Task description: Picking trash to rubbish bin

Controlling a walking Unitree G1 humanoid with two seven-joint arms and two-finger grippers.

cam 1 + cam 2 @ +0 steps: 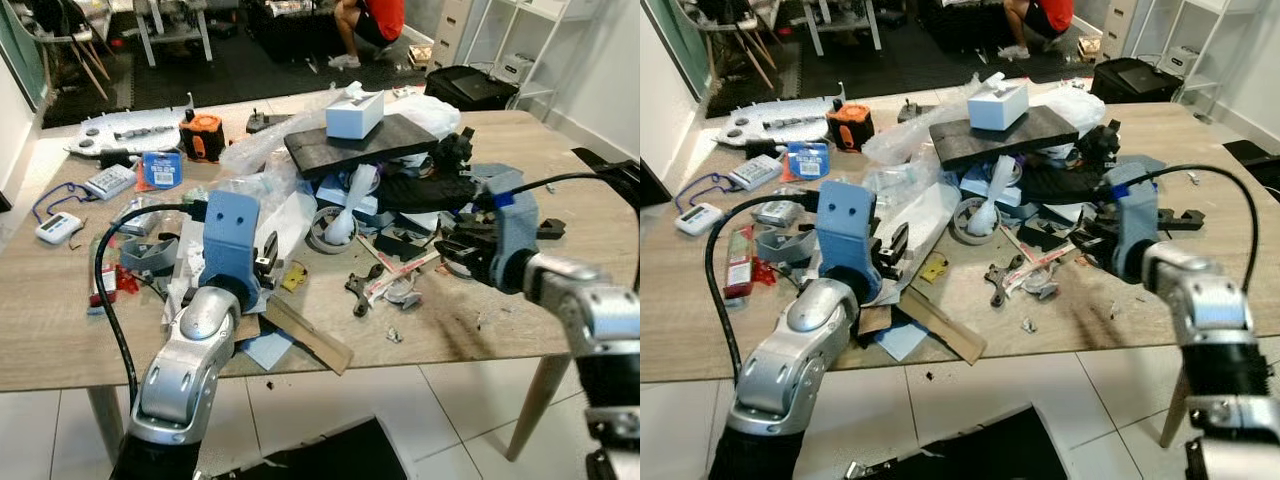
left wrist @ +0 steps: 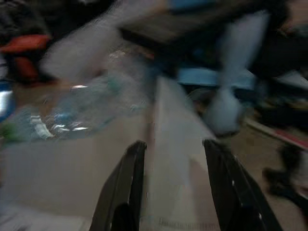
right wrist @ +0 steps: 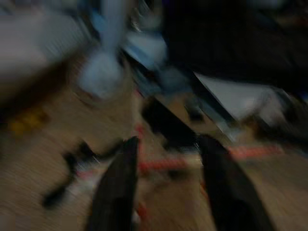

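I am seeing trash heap (image 1: pixel 340 190) sprawling mid-table (image 1: pixel 60 340): clear plastic, blue scraps, black pieces. Left gripper (image 2: pixel 173 159) hovering over pale plastic, fingers parted, gripping nothing. Right gripper (image 3: pixel 166 159) reaching over red-striped scrap (image 1: pixel 400 275), fingers parted, empty.

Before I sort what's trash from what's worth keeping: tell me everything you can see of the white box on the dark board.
The white box is a small rectangular carton, apparently cardboard, with something white poking out of its top. It sits upright on the dark flat board, near the middle of that board's far edge. The board rests raised on the clutter pile at the middle of the wooden table. Crumpled clear plastic lies beside it. Neither claw touches it.
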